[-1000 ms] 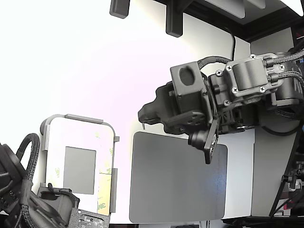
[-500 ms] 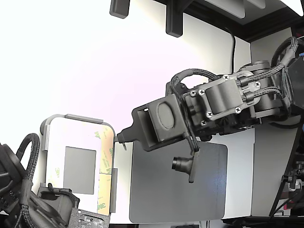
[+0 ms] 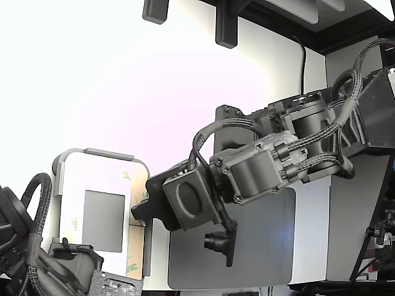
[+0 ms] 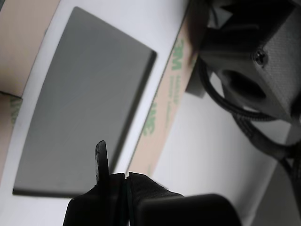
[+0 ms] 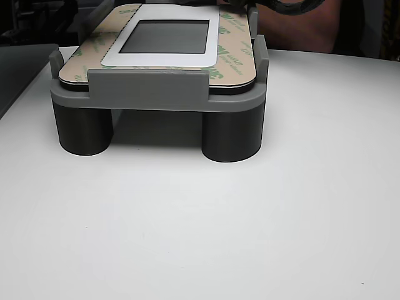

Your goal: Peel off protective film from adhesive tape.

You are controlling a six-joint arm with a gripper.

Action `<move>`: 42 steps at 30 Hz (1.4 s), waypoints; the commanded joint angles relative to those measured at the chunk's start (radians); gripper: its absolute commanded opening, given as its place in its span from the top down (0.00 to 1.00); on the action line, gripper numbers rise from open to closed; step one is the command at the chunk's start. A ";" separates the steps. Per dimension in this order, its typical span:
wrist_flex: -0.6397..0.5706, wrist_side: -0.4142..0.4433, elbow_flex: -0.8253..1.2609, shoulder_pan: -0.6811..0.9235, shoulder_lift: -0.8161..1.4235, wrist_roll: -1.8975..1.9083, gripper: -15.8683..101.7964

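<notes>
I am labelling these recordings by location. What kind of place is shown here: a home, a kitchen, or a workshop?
Probably a lab or assembly workbench. A grey fixture on a white table holds a panel edged with the protective film, and a cabled robot arm's gripper is near it.

The narrow pale yellow-green protective film strip (image 3: 137, 233) with faint green printed marks lies flat along the edge of a white panel, at the lower left of the exterior view, running lengthwise just beside the small dark grey square. Part of its upper length there is hidden. In the wrist view the same strip (image 4: 165, 106) looks peach-toned, crosses the middle of the frame on a slant, and shows green logo lettering along it. In the other view the strip (image 5: 232, 44) sits at the upper middle of the frame, flush with the panel, its corner rounded.
</notes>
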 commanded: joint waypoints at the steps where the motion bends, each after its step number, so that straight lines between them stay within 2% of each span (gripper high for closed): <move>1: -0.032 0.006 -0.028 0.011 -0.003 -0.012 0.94; 8: -0.107 0.023 -0.023 0.049 -0.057 -0.046 0.95; 24: -0.178 -0.017 -0.086 0.091 -0.195 -0.075 0.94; 42: -0.230 0.003 -0.100 0.127 -0.258 -0.107 0.94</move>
